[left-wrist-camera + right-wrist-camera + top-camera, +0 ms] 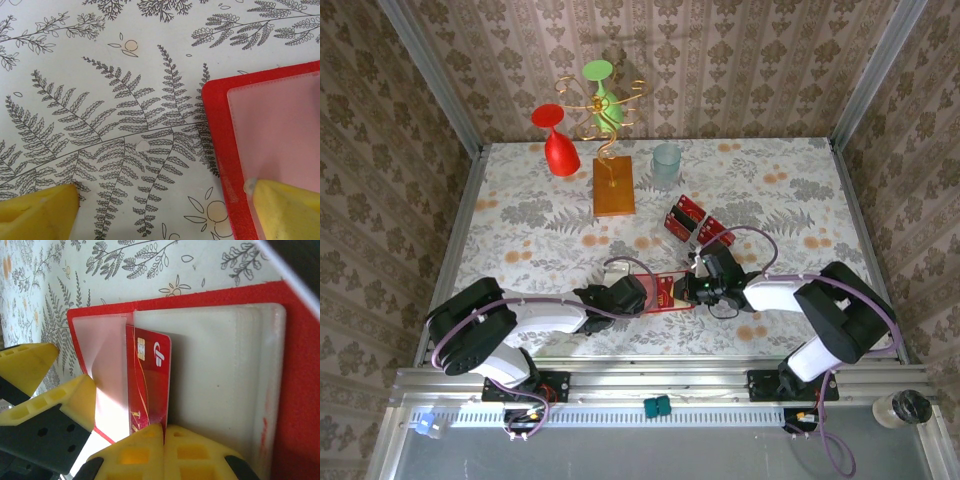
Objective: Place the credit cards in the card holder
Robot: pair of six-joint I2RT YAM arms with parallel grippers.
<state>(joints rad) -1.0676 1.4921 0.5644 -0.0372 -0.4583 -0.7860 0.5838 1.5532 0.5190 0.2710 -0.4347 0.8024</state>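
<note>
right gripper (163,432): clamped on near end of one card (150,375)
left gripper (162,200): jaws wide, one finger (285,210) pressing the holder (217,150) flat
holder: open on the table between both grippers, touching both
step: keep card flat, square to pocket (215,390) mouth, slide straight, holder pinned
spare cards (685,218): farther, right of centre, just behind the right gripper

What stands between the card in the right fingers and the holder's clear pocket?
Nothing visible. The credit card, pinched by the right fingers, sits partly under the clear flap of the card holder. One of the left fingers rests on the flap beside the card, not across it.
</note>
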